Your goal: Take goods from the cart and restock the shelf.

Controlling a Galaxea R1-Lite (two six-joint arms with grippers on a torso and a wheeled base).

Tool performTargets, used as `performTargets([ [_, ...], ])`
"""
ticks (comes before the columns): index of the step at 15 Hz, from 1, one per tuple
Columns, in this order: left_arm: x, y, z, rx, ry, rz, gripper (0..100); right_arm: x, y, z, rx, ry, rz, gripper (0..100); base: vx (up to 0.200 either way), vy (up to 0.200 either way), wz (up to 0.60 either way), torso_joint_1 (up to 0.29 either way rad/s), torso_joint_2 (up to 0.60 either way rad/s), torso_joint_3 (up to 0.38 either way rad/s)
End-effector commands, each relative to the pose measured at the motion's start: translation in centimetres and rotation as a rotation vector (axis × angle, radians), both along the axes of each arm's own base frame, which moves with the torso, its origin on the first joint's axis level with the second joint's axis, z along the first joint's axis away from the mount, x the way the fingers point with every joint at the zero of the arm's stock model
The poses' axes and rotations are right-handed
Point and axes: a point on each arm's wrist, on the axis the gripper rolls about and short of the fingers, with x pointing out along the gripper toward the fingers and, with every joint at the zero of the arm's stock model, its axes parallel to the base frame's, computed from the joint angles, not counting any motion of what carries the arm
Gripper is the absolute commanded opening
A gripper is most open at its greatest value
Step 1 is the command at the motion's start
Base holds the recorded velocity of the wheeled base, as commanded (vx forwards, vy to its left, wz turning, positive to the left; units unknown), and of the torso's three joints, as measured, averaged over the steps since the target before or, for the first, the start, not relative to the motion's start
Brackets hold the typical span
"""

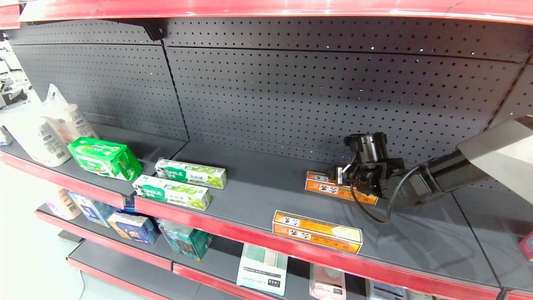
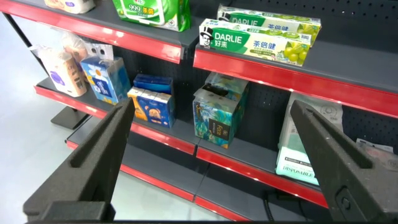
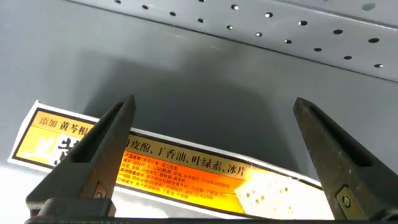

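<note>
An orange toothpaste box [image 1: 329,187] lies flat near the back of the grey shelf [image 1: 258,183]. My right gripper [image 1: 341,174] hovers at this box, reaching in from the right. In the right wrist view the gripper [image 3: 214,106] is open, its fingers spread wide, and the orange box [image 3: 180,168] lies on the shelf between and beyond them. A second orange box [image 1: 317,231] sits at the shelf's front edge. My left gripper [image 2: 211,107] is open with nothing in it, held out in front of the lower shelves.
Two green toothpaste boxes [image 1: 171,191] [image 2: 258,37], a green wipes pack [image 1: 104,157] and white bags [image 1: 37,137] occupy the shelf's left part. The pegboard back wall [image 1: 291,96] stands close behind the right gripper. Lower shelves hold several boxed goods [image 2: 217,115].
</note>
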Motion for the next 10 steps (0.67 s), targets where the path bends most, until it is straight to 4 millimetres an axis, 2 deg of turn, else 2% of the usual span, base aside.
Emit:
performTargets([
  [1, 0.0, 0.0, 0.0, 0.0, 0.001, 0.0, 100, -0.2, 0.1, 0.1, -0.002, -0.001, 0.001, 100, 0.0, 0.0, 0.0, 0.0, 0.0, 0.0],
  [6, 0.0, 0.0, 0.0, 0.0, 0.001, 0.0, 100, -0.2, 0.1, 0.2, 0.003, -0.006, 0.001, 100, 0.0, 0.0, 0.0, 0.0, 0.0, 0.0],
  [10, 0.0, 0.0, 0.0, 0.0, 0.001, 0.002, 100, -0.1, -1.3, 1.6, 0.045, -0.044, -0.067, 100, 0.0, 0.0, 0.0, 0.0, 0.0, 0.0],
])
